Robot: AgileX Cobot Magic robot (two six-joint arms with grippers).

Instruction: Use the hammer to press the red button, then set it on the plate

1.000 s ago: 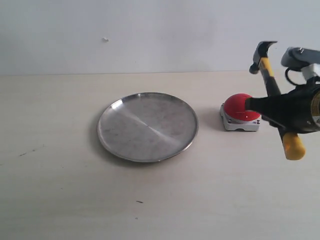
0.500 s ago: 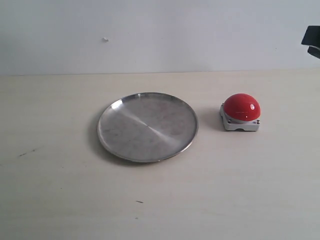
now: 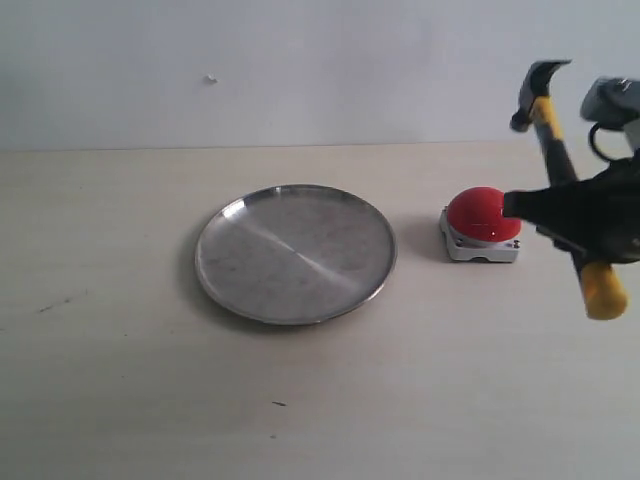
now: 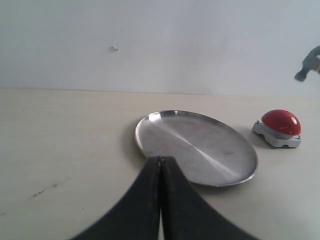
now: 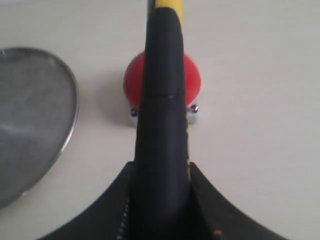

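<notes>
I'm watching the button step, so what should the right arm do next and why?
Probably lower the hammer head leftward onto the red button. The right gripper is shut on the handle, and the head stands raised above and right of the dome in the exterior view, not touching it.

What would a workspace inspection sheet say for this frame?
Surface: pale wood-grain table, few dark marks.
Job's things: round stainless-steel plate empty; glossy red dome button on grey base beside it; black-and-yellow claw hammer held tilted, head up.
Clutter: nothing seen.
Grippers: right gripper fingers shut on the hammer handle; left gripper shut, empty.
Cables: dark loop by the right arm.
Surroundings: plain white wall.
</notes>
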